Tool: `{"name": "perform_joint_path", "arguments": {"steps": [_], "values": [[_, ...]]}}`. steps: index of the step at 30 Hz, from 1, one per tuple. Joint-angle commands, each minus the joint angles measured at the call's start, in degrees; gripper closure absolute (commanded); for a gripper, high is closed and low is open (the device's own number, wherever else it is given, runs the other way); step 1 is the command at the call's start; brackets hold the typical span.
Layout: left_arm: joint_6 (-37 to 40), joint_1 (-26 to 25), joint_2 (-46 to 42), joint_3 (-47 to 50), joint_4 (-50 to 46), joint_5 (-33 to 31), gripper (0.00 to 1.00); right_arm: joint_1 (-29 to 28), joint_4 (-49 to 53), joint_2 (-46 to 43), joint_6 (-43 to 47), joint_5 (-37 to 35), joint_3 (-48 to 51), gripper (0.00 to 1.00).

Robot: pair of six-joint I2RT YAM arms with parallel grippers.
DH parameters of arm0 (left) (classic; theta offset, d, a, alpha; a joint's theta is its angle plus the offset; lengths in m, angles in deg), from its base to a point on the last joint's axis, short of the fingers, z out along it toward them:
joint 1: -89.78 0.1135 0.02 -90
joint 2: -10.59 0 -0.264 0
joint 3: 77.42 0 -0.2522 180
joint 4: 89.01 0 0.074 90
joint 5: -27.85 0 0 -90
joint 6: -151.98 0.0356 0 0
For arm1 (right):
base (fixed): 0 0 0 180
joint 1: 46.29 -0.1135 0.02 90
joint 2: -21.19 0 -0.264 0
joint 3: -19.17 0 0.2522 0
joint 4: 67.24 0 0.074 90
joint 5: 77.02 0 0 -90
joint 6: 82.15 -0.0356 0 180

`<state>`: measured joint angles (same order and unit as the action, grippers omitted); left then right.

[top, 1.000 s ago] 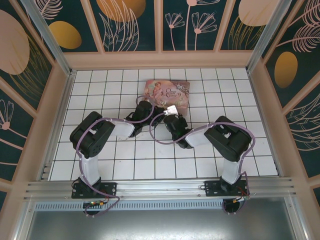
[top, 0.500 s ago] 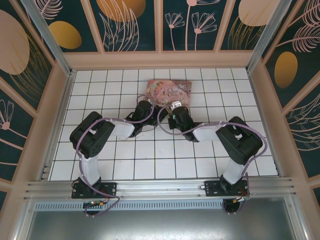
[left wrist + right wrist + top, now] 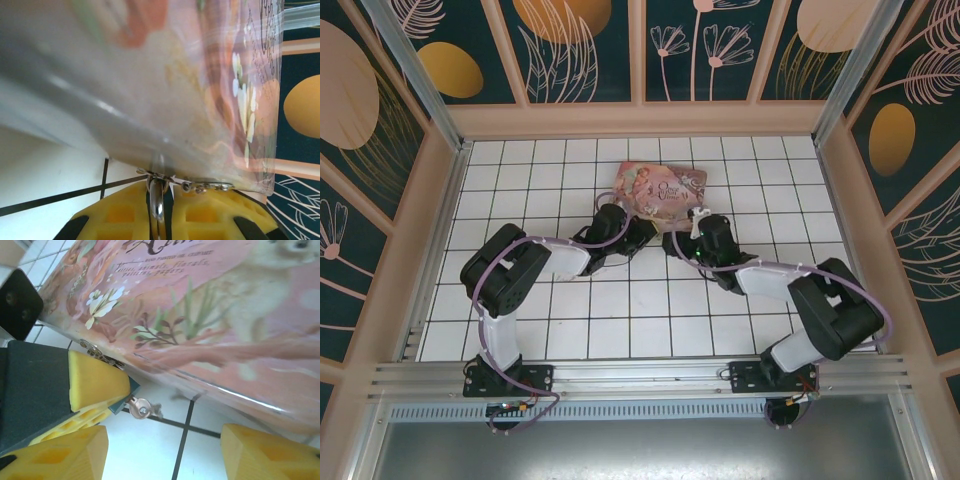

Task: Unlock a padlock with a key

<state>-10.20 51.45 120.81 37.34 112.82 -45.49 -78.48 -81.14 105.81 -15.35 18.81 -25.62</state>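
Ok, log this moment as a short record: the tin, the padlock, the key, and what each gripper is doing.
tin box: pink floral tin box, lying on the white tiled table, far centre
padlock: blue corner showing at the tin's front edge, in the left gripper
key: juts from the padlock's lower end, apparently in the keyhole; head free
left gripper: shut on the padlock, silver shackle between its yellow fingers
right gripper: open, a finger on either side of the key, touching nothing
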Motion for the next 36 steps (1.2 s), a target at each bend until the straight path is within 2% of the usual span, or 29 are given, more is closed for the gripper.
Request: {"name": "perform_joint_path", "arguments": {"steps": [1, 13, 17, 23, 30, 36], "values": [[0.68, -0.35, 0.17, 0.55, -1.82, 1.92, 1.0, 0.28, -5.29, -2.21, -8.9, 3.63, 2.55, 0.37], [5.91, -0.43, -0.59, 0.41, -6.19, 1.18, 1.0, 0.47, -13.48, 4.47, -18.66, 5.35, 0.88, 0.36], [7.21, -0.36, -0.74, 0.67, -7.26, 1.09, 0.97, 3.03, -15.48, 7.68, -20.51, 7.34, -0.89, 0.36], [8.27, -0.41, -0.7, 0.68, -8.13, 1.44, 0.83, 4.27, -16.71, 10.0, -21.34, 8.54, -2.79, 0.36], [9.4, -0.4, -2.44, 1.24, -9.13, 0.96, 0.6, 6.44, -16.51, 11.86, -21.62, 9.52, -5.01, 0.36], [11.02, -0.31, -7.8, 2.6, -11.71, -0.97, 0.41, 9.47, -16.04, 15.53, -21.38, 11.78, -9.0, 0.36]]}}
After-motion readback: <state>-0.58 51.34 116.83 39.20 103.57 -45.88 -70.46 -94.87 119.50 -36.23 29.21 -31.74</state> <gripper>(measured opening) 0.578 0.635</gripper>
